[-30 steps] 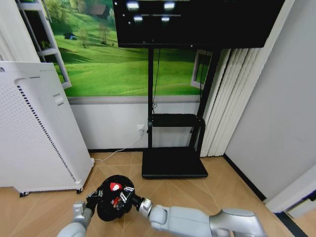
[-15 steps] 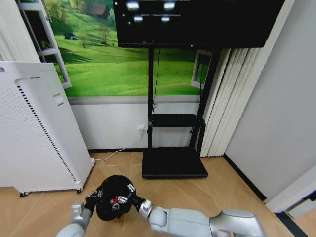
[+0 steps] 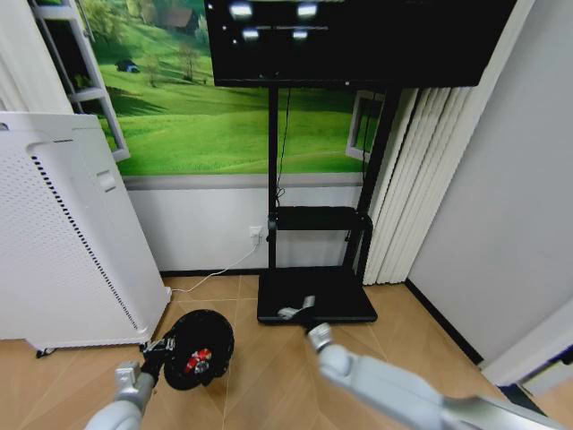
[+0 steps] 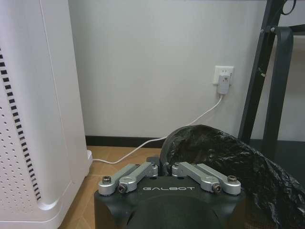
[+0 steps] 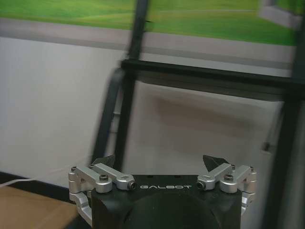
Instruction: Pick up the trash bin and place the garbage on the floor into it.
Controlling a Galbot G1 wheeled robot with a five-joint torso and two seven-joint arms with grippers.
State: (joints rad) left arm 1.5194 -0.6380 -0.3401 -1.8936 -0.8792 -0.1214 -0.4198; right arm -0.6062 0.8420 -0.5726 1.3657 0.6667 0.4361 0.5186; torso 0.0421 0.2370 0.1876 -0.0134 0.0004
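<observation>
The trash bin point(image 3: 210, 336), small, black and round with a black bag liner point(image 4: 224, 152), sits low at the left above the wooden floor. My left gripper point(image 3: 158, 348) is shut on its near rim; in the left wrist view the left gripper point(image 4: 164, 167) has its linkages drawn together at the rim. Garbage point(image 3: 193, 362), red and red-and-white pieces, lies inside the bin. My right gripper point(image 3: 300, 313) hovers apart from the bin, in front of the stand's base. In the right wrist view the right gripper point(image 5: 159, 162) is open and holds nothing.
A tall white perforated appliance point(image 3: 63, 242) stands close on the left of the bin. The black TV stand and its base plate point(image 3: 340, 296) are straight ahead. A white cord point(image 3: 219, 269) runs along the floor to a wall socket point(image 4: 224, 76). Curtains and a wall close the right side.
My right gripper has pulled out of the bin and swung forward and right toward the stand base. The bin and left gripper have shifted slightly left. The red pieces now lie in the bin.
</observation>
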